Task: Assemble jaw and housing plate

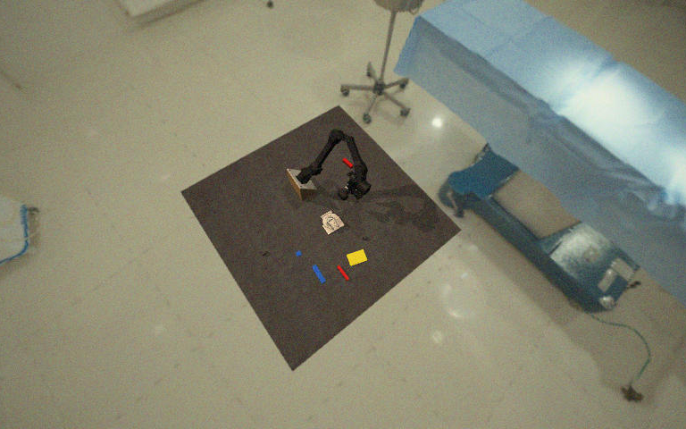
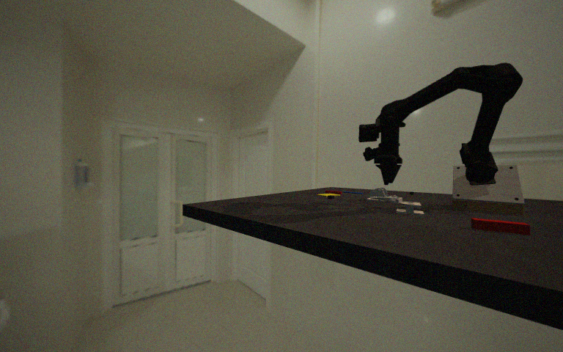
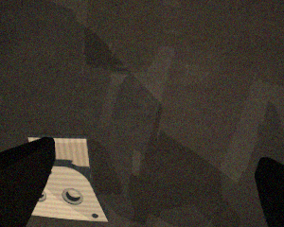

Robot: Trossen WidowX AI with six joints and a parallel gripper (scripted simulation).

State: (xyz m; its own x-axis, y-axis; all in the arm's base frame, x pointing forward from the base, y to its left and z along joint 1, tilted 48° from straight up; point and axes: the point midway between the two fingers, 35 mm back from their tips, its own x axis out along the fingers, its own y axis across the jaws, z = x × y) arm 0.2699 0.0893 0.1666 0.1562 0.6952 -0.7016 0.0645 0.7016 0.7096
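Note:
My gripper is open with nothing between its fingers. It hangs above the dark table. The pale base with the jaws on it stands near the middle of the table, away from the fingers. Whether both jaws sit on their pins and the teeth mesh is too small to tell. The pale housing plate lies apart from the base. In the wrist view it is at the lower left, with round holes, and the left finger hides part of it. In the top view the arm mostly hides it.
A red block lies beyond the arm. A yellow block, a red bar, a blue bar and a small blue block lie on the other side of the base. The arm's mount stands on the table.

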